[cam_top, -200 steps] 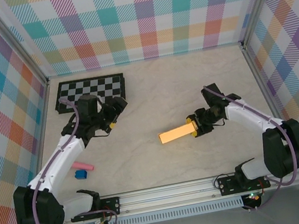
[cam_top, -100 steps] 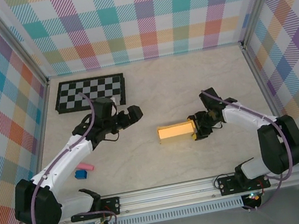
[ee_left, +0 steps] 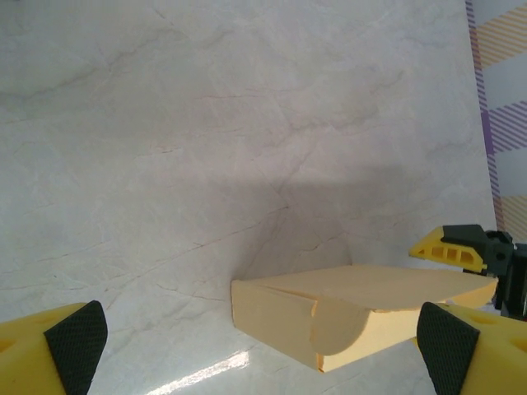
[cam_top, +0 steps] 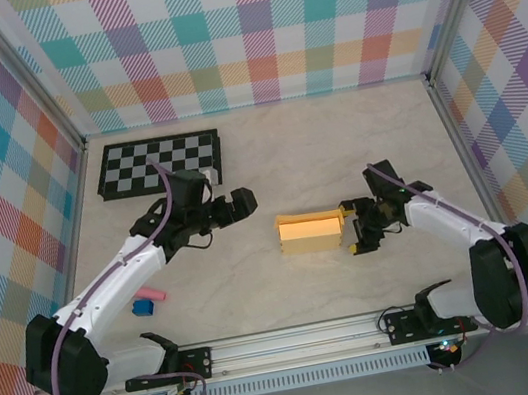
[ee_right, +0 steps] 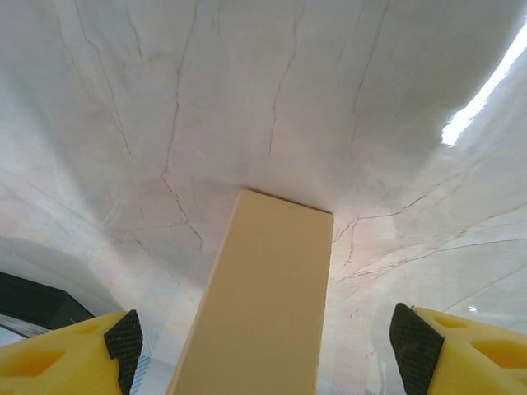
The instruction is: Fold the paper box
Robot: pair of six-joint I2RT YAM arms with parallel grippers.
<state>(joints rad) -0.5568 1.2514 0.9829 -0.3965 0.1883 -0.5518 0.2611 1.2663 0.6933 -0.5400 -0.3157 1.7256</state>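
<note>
The paper box [cam_top: 308, 232] is a small, partly open yellow-orange box lying on the marble table near its middle. In the left wrist view the paper box [ee_left: 354, 304] shows a rounded tuck flap on its near end. My left gripper [cam_top: 239, 202] hovers open just left of it, fingers wide apart [ee_left: 261, 350] and touching nothing. My right gripper [cam_top: 357, 227] is at the box's right end, also open. In the right wrist view the paper box [ee_right: 263, 304] lies between the pads [ee_right: 123, 341] with a clear gap on each side.
A black-and-white checkerboard [cam_top: 159, 164] lies at the back left. A small pink block and a blue block [cam_top: 145, 300] sit near the left arm at the front. Plaid walls enclose the table, and an aluminium rail [cam_top: 298, 339] runs along the near edge.
The right gripper's jaws have spread and let go of the box, which now lies on the table. My left gripper has moved right, towards the box.
</note>
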